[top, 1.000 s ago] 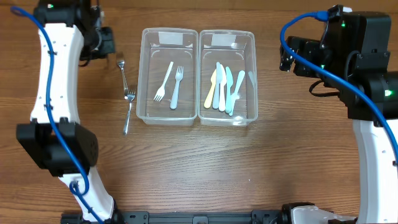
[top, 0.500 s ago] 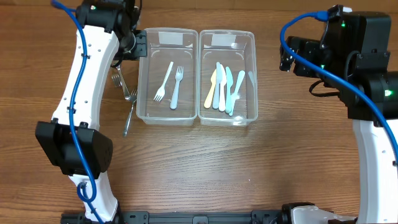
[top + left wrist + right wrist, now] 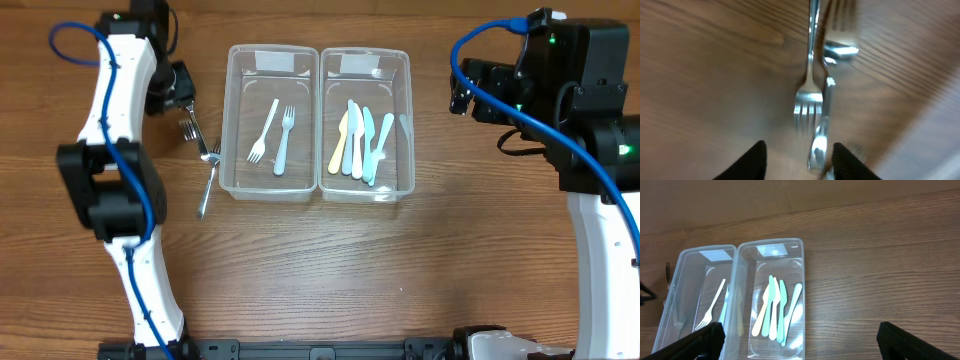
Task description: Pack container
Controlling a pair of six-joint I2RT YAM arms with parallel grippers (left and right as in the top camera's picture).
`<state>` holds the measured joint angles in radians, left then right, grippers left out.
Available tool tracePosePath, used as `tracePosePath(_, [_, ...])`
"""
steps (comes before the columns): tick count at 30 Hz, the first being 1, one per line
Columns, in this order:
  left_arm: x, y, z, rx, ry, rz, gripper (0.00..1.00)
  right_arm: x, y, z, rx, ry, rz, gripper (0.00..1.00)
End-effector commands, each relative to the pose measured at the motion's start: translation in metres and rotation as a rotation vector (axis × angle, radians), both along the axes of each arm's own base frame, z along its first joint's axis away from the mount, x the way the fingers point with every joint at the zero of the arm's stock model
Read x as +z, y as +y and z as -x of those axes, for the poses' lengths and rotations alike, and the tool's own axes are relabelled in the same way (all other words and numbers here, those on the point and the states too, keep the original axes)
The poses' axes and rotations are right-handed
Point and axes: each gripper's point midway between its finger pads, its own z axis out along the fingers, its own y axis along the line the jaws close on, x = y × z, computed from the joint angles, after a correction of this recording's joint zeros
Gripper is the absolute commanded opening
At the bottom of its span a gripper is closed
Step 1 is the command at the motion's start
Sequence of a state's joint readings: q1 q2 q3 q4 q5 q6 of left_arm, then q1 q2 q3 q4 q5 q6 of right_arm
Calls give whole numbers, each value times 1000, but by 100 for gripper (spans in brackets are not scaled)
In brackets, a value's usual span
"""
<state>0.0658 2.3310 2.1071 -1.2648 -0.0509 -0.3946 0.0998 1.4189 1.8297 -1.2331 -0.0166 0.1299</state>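
Three metal forks [image 3: 205, 160] lie on the table just left of the left clear container [image 3: 233, 120], which holds two plastic forks [image 3: 275, 135]. The right clear container [image 3: 405, 120] holds several pastel plastic knives [image 3: 360, 143]. My left gripper [image 3: 180, 88] is open and hovers over the upper ends of the metal forks. In the blurred left wrist view the metal forks [image 3: 810, 97] lie between and ahead of the open fingers [image 3: 797, 160], one end close to the right finger. My right gripper [image 3: 465, 90] is open and empty, right of the containers, its fingers [image 3: 800, 342] spread wide.
The two containers stand side by side at the top middle of the wooden table [image 3: 330, 270]. In the right wrist view both containers [image 3: 740, 270] show from the right. The arm bases stand at the bottom edge.
My left arm swung right to the left container's corner, then back left and over the metal forks. The upper metal fork has shifted a little. The right arm has not moved.
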Motion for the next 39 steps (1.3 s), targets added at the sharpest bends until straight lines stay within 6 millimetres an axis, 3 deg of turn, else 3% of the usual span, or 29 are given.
tracePosePath(1, [-30, -10, -8, -4, 16, 71, 41, 2, -4, -2, -13, -7, 13, 100])
tracePosePath(8, [-35, -10, -31, -40, -65, 62, 50, 2, -4, -2, -13, -7, 13, 100])
tracePosePath(21, [-30, -15, -61, -58, -189, 52, 51, 2, -4, -2, -13, -7, 13, 100])
tracePosePath(26, [-35, -23, -66, -74, -199, 45, 48, 2, -4, -2, -12, -8, 13, 100])
tracePosePath(33, [-57, -27, -62, -80, -157, 49, 46, 2, -4, -2, -13, -7, 13, 100])
tracePosePath(39, [-58, -24, -61, -77, -151, 32, 43, 2, -4, -2, -13, -7, 13, 100])
